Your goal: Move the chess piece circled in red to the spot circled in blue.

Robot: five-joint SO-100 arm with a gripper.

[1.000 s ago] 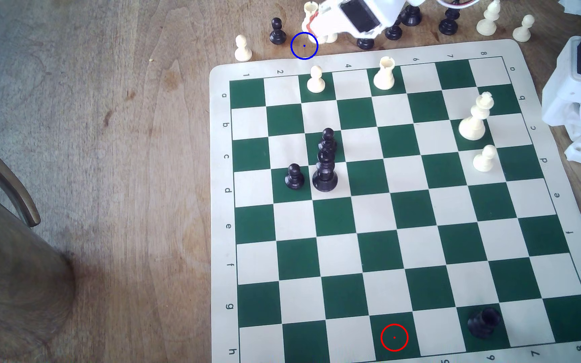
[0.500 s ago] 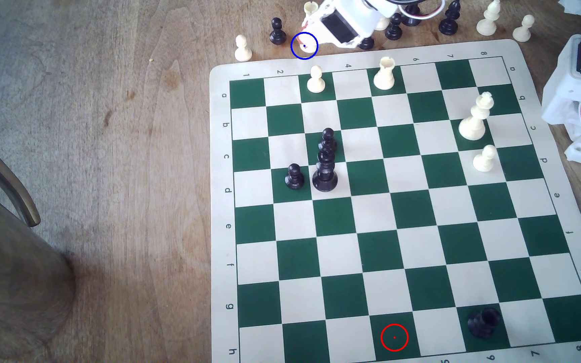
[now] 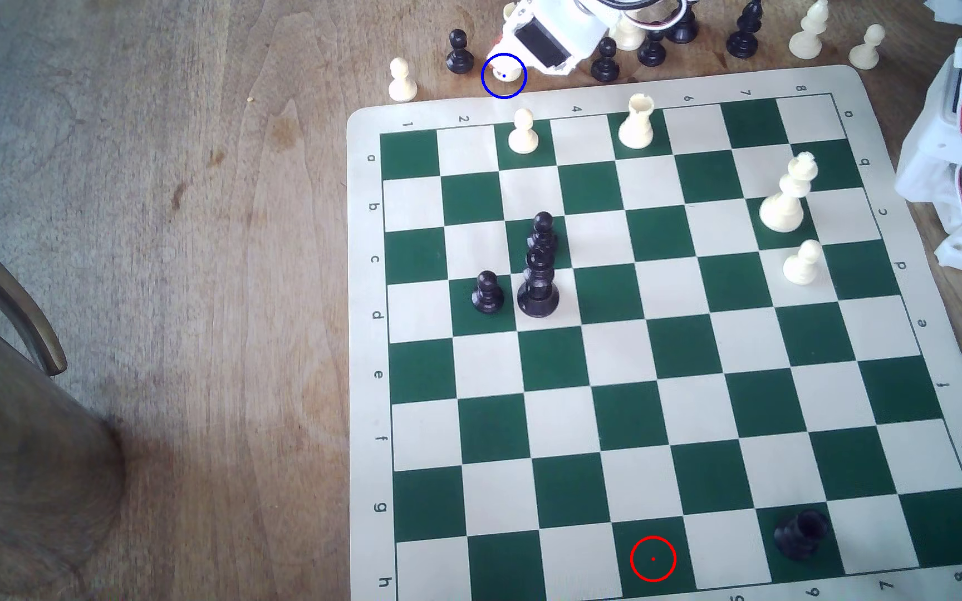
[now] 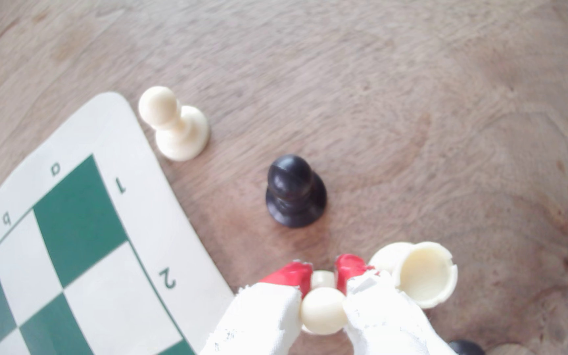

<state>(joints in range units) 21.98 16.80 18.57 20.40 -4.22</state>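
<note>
The chess piece (image 3: 511, 74), a cream-white pawn, is held upright with its base inside the blue ring of the spot (image 3: 498, 88), on the bare wood just beyond the board's far edge. My gripper (image 3: 505, 58) is shut on it from above. In the wrist view the pawn's round head (image 4: 323, 309) sits pinched between the white-wrapped, red-tipped fingers (image 4: 289, 274) of the gripper (image 4: 323, 273). I cannot tell whether the base touches the wood. The red ring (image 3: 653, 559) marks a bare green square at the near edge.
A cream rook (image 4: 419, 273) stands close beside the gripper. A black pawn (image 3: 459, 52) and a white pawn (image 3: 402, 81) stand to the exterior view's left of the spot. More captured pieces crowd the far edge. The board mat (image 3: 363, 115) begins just in front.
The gripper has carried the pawn towards the exterior view's left and downward; the pawn's base now shows inside the blue ring, which was bare one second ago.
</note>
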